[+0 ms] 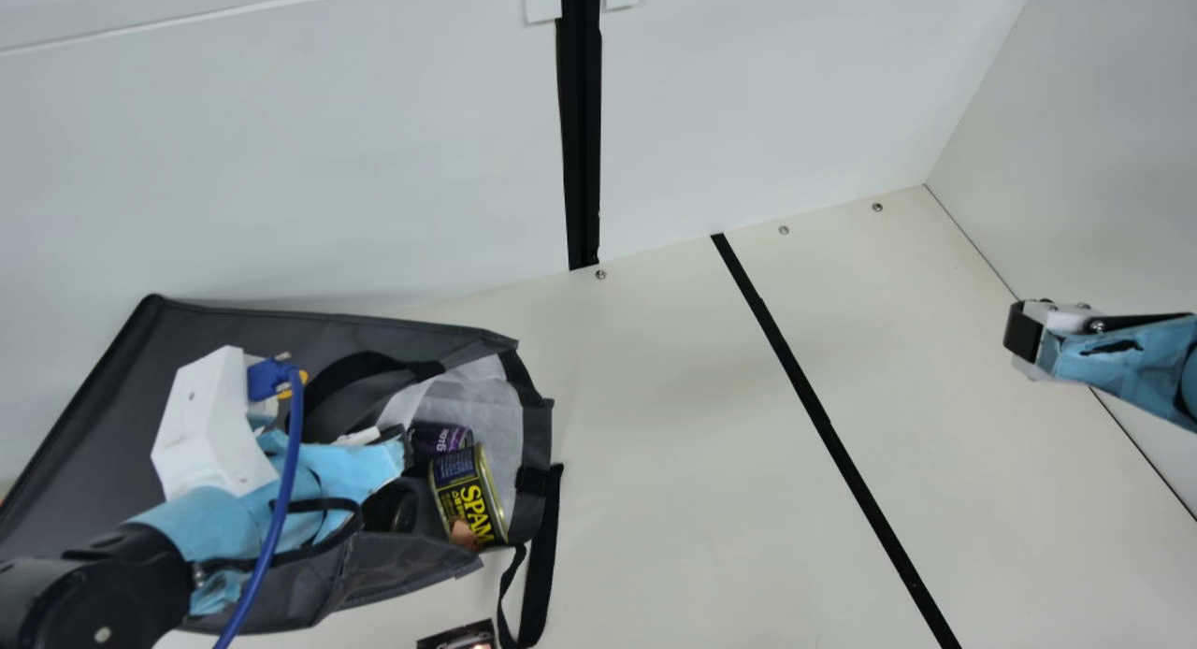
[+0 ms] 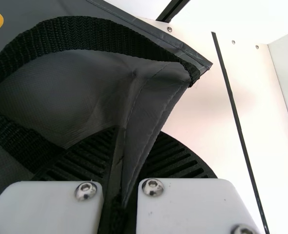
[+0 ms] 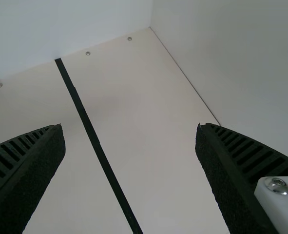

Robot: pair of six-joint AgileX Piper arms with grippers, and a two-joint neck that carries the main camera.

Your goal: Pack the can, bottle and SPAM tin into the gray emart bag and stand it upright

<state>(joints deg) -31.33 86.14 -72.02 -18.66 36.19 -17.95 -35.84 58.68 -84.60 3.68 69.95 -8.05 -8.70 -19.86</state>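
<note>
The gray bag [image 1: 411, 579] lies on its side at the main view's left, its mouth facing right. Inside the mouth are the SPAM tin [image 1: 468, 497] and a purple can [image 1: 439, 438]; a dark round object beside the tin is partly hidden. At the bag's mouth is my left gripper [image 1: 397, 445]. In the left wrist view my left gripper [image 2: 122, 170] is shut on a fold of the bag [image 2: 156, 92], below a black strap loop. My right gripper [image 1: 1021, 338], far from the bag at the right, stands open in the right wrist view [image 3: 130, 141], nothing between its fingers.
A small dark item [image 1: 458, 636] lies at the main view's bottom edge, near the hanging bag strap [image 1: 540, 574]. A black line [image 1: 823, 420] crosses the table between bag and right arm. White walls [image 1: 374, 163] stand behind and at the right.
</note>
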